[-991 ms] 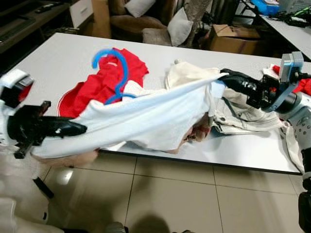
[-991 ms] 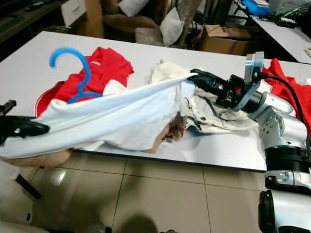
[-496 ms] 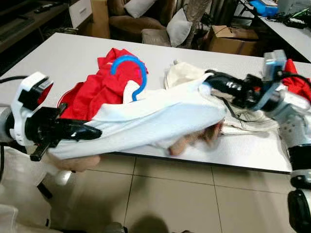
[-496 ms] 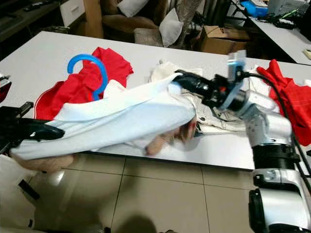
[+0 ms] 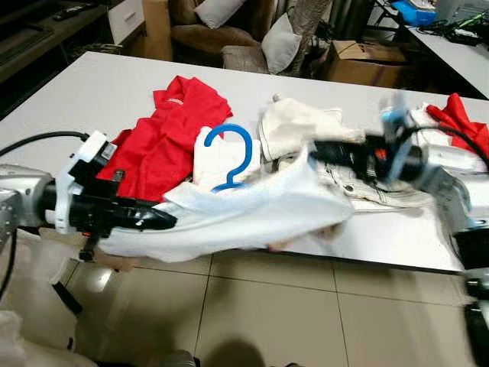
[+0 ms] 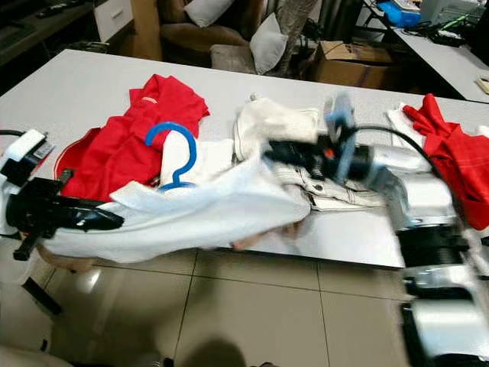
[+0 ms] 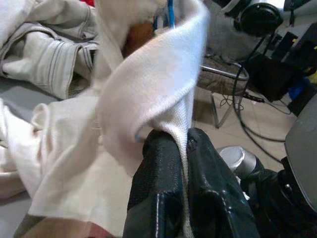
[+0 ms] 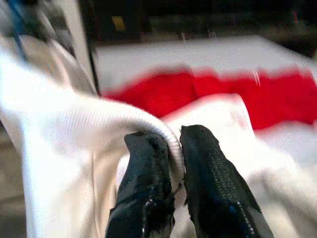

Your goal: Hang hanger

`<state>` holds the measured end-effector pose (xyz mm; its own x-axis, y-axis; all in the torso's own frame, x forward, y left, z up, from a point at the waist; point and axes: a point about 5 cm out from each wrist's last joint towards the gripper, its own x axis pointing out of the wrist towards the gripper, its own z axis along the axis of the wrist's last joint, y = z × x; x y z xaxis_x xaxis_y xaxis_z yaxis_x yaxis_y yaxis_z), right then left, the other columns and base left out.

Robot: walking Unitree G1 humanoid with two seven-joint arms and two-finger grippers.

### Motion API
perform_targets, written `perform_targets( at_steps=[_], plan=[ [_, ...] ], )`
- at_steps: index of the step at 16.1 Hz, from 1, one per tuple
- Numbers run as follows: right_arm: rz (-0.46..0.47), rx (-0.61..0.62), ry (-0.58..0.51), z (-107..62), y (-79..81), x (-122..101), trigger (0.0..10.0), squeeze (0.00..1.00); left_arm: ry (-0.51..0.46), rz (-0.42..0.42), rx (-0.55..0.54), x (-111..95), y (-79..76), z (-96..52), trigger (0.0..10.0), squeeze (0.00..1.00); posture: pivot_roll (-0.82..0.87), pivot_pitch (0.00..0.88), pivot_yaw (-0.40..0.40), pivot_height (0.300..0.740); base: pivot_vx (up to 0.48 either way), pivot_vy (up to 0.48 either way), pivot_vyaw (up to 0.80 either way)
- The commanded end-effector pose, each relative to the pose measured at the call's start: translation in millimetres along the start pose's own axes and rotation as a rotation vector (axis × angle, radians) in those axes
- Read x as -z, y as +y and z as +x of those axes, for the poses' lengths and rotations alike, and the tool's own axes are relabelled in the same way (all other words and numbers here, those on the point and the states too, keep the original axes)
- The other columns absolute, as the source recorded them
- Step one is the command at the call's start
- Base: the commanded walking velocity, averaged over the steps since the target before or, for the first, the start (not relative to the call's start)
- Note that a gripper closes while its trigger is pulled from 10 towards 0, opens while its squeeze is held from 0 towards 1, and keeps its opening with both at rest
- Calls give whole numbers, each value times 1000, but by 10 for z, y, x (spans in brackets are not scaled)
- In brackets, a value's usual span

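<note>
Currently both grippers pinch the white shirt [image 5: 252, 218] taut over the tabletop [image 5: 92, 92] edge: left gripper [image 7: 182, 148] and right gripper [image 8: 173, 144] fingers clamp cloth. Blue hanger [image 5: 233, 153] sits inside, hook poking out, likely for seating it.

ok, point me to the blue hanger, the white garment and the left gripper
blue hanger [image 5: 243, 145]: left eye view, on the curve of its hook.
white garment [image 5: 252, 218]: left eye view, on the stretched cloth between the grippers.
left gripper [image 5: 166, 222]: left eye view, at the fingertips pinching the garment's edge.
</note>
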<state>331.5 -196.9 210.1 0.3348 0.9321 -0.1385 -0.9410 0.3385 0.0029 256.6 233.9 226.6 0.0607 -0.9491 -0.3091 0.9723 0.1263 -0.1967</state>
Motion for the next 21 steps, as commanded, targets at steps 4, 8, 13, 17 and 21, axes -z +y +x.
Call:
perform_targets(
  at_steps=[4,8,13,17,21],
  plan=[
    [-21,100,139,-234,-156,-35,10000,1000,3,62,-2,-96,-14,-10,0,0,-17,0,-68,740,0,0,0],
    [-80,175,11,-415,-252,-274,10000,0,-17,71,-15,-119,-16,-36,0,0,-15,0,-70,740,0,0,0],
    [-88,-146,-280,-30,148,-729,10000,1000,-100,208,-116,-396,182,67,0,0,-14,0,-65,740,0,0,0],
    [-111,-262,-214,157,362,-727,10000,1000,-41,276,-63,-512,189,176,0,0,-14,0,-57,740,0,0,0],
    [-164,-252,-136,332,436,-719,10000,0,8,303,-19,-520,170,264,0,0,-14,0,-57,740,0,0,0]
  ],
)
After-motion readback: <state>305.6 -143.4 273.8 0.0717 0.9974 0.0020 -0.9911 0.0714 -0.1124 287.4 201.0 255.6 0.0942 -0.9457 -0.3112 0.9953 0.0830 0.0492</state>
